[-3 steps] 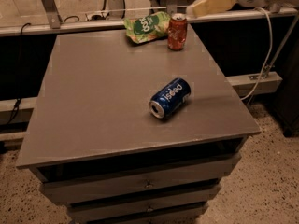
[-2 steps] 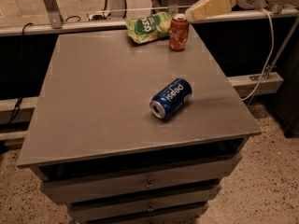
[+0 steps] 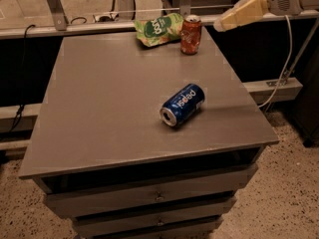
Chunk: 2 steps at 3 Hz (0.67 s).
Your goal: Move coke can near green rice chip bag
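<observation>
Coke can [image 3: 191, 34] upright beside chip bag [image 3: 159, 29]; end effector [image 3: 223, 24] right

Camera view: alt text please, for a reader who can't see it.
A red-orange coke can stands upright just right of a crinkled green rice chip bag at the far edge of a grey cabinet top. The robot's cream pincer hovers right of the can. A blue Pepsi can lies on its side nearer the camera.

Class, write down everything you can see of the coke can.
The coke can is red-orange with white script and a silver top, metal by its look. It stands upright near the far edge of the table, right beside the chip bag; whether they touch is unclear. The gripper hangs to its right, apart from it.
</observation>
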### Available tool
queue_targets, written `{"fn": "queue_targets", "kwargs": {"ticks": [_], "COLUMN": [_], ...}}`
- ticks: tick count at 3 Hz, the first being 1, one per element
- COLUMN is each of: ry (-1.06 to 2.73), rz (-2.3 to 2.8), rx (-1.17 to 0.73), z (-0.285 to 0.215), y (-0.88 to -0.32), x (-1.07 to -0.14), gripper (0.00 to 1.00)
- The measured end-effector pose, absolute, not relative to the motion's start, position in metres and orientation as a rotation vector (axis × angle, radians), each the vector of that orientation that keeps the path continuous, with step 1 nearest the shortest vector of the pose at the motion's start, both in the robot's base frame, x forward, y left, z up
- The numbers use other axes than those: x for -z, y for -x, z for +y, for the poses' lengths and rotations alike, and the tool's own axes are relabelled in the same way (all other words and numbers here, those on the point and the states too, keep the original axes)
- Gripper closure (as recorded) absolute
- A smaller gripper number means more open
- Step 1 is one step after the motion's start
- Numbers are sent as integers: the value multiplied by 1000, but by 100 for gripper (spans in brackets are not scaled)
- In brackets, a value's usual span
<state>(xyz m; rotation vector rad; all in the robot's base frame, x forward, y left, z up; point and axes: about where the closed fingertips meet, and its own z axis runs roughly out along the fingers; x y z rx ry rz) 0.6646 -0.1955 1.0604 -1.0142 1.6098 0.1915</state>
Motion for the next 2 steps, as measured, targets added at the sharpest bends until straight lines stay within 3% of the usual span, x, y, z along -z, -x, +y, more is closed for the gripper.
{"fn": "queue_targets", "kwargs": {"ticks": [1, 2], "ry": [1056, 1056], "rz": [1570, 1570], "rx": [-61, -61], "z": [-252, -252], "y": [-652, -652], "x": [-1080, -1080], "gripper": [0, 0]}}
